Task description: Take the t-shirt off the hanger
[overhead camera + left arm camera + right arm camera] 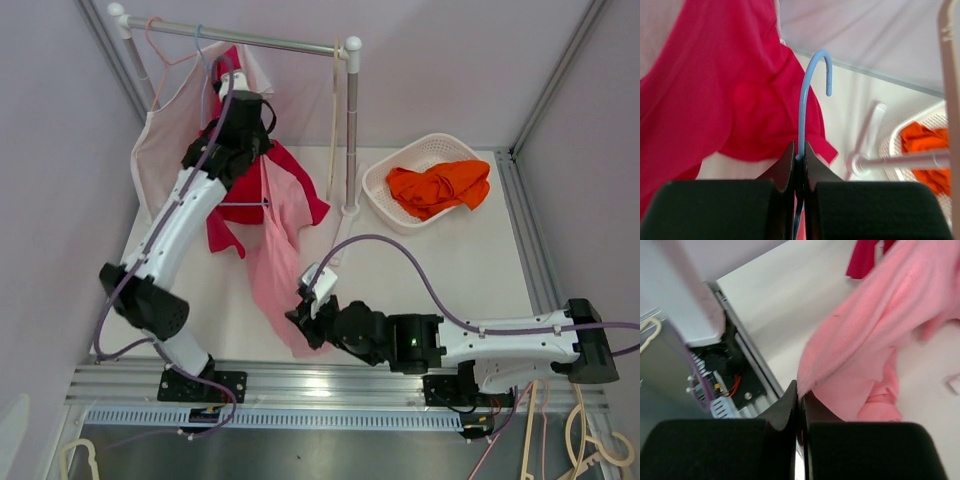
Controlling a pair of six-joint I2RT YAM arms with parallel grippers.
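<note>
A pink t-shirt hangs from a blue hanger and drapes down onto the table toward the front. My left gripper is shut on the blue hanger, just below its hook, next to a red garment. My right gripper is shut on the lower edge of the pink t-shirt near the table's front edge. The hanger is partly hidden by cloth.
A clothes rail on a white post stands at the back, with a pale garment and a red one on it. A white basket holding an orange garment sits at the back right. Spare hangers lie front right.
</note>
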